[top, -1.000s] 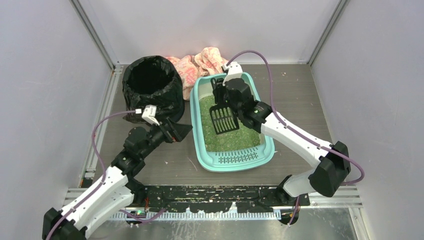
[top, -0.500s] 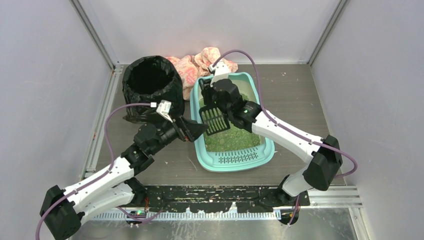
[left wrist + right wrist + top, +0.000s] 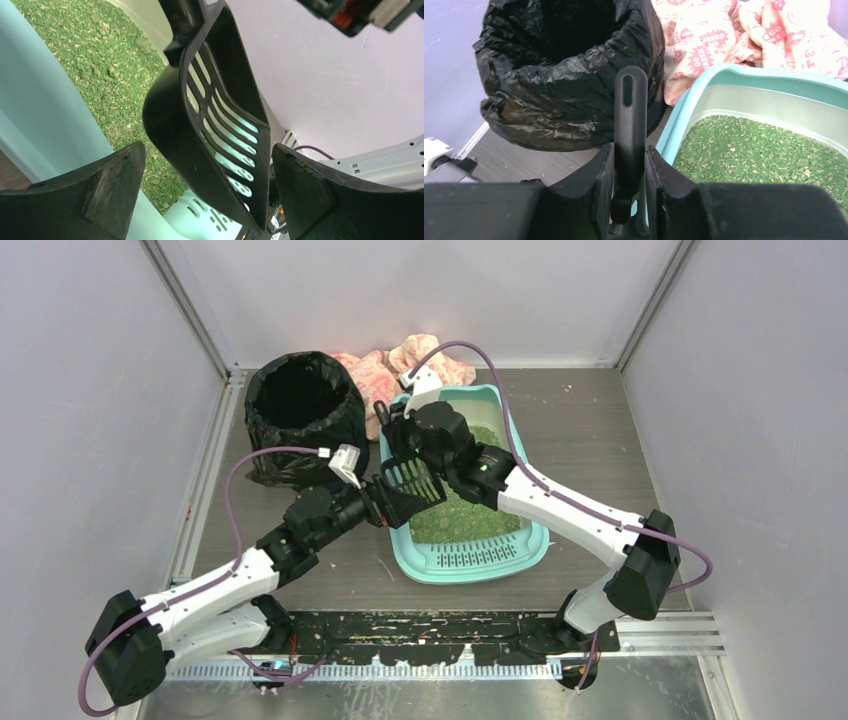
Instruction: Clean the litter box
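The grey desk [image 3: 600, 440] carries the mint-teal litter box [image 3: 480, 558] near its centre, with the slotted lip toward 6 o'clock and green litter [image 3: 460, 520] inside. A round bin [image 3: 300, 405] lined with a black bag stands at the box's 10 o'clock. A pink patterned cloth [image 3: 375, 375] is bunched at its 11 o'clock. From above, a black scoop [image 3: 412, 480] hangs over the box's 9 o'clock rim, where both arms meet. Only the right wrist view shows the right jaws clenched on the scoop's handle, with the bin beyond. Only the left wrist view shows the left jaws released wide, one of the fingers [image 3: 100, 195] on either side of the scoop's slotted blade and apart from it. There the box's wall and litter lie toward 10 o'clock.
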Controlling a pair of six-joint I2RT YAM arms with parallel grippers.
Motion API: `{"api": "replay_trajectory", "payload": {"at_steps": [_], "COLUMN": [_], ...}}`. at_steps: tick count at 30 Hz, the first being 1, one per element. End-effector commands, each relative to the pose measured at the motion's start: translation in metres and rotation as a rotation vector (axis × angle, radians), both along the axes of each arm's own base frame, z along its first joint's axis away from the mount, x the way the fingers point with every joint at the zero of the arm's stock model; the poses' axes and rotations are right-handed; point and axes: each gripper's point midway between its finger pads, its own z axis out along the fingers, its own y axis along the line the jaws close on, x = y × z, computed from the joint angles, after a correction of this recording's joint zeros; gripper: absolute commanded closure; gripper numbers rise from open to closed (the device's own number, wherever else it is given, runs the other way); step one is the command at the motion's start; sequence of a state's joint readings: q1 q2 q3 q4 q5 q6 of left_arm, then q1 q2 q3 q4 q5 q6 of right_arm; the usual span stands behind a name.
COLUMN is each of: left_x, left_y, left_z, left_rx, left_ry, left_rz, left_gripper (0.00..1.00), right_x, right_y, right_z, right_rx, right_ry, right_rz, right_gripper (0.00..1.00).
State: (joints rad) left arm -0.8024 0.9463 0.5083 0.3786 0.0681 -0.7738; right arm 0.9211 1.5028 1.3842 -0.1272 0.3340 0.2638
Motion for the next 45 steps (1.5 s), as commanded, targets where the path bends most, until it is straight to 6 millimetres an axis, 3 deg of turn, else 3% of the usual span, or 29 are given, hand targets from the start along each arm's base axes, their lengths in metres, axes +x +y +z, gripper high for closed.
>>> {"api": "replay_trajectory", "payload": {"at_steps": [1, 7, 9, 12, 14, 24, 30, 34, 36, 41, 45], "left_x": [0.006, 0.007, 0.006, 0.006, 0.009, 0.008, -0.014, -0.025, -0.028, -0.037, -0.055], "left_y": [-0.002, -0.003, -0.005, -0.006, -0.004, -0.004, -0.012, -0.009, -0.003, 0.01, 0.011], "left_z": [0.052, 0.052, 0.052, 0.051, 0.05, 0.046, 0.037, 0.032, 0.03, 0.029, 0.031], "left_rx": [-0.093, -0.092, -0.092, -0.09, -0.089, -0.006, 0.101, 0.14, 0.144, 0.195, 0.216], "left_ry": [-0.134, -0.131, -0.128, -0.121, -0.114, -0.104, -0.118, -0.115, -0.121, -0.145, -0.183], "left_rz": [0.023, 0.033, 0.031, 0.03, 0.056, 0.038, -0.115, -0.158, -0.149, -0.158, -0.247], "left_gripper": [0.06, 0.33, 0.5, 0.83, 0.99, 1.0, 1.0, 1.0, 1.0, 1.0, 1.0], "right_x": [-0.017, -0.024, -0.023, -0.023, -0.023, -0.02, -0.036, -0.047, -0.051, -0.065, -0.094], "right_y": [0.003, 0.004, 0.004, 0.004, 0.005, -0.005, -0.017, -0.039, -0.052, -0.081, -0.091], "right_z": [0.048, 0.046, 0.043, 0.039, 0.038, 0.026, 0.042, 0.059, 0.061, 0.071, 0.078], "right_rx": [0.11, 0.116, 0.106, 0.099, 0.099, 0.049, 0.045, 0.05, 0.036, 0.064, 0.105], "right_ry": [-0.072, -0.066, -0.065, -0.06, -0.057, -0.056, -0.098, -0.139, -0.151, -0.15, -0.126], "right_rz": [0.053, 0.079, 0.073, 0.074, 0.078, 0.044, 0.094, 0.1, 0.103, 0.188, 0.396], "right_gripper": [0.99, 0.99, 0.99, 0.99, 0.99, 0.99, 0.55, 0.18, 0.04, 0.0, 0.0]}}
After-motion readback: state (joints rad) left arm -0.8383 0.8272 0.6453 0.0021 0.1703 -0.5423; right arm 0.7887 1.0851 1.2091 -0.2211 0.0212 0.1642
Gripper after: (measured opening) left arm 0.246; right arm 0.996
